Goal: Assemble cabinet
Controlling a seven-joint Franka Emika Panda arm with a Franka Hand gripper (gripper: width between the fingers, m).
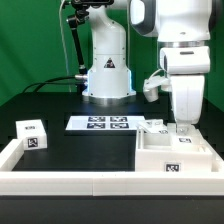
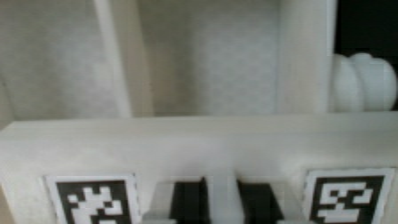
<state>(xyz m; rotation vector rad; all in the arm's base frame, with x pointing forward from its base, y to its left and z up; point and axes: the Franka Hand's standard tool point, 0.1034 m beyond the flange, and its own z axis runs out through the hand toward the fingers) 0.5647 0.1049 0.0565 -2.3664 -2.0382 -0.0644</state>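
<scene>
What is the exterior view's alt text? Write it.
A white end effector reaches down to the white tagged cabinet at the exterior view's right. A marker board and a small tagged cube lie on the black table.

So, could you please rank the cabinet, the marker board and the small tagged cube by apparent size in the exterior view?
1. cabinet, clearly largest
2. marker board, flat but wide
3. small tagged cube, smallest
</scene>
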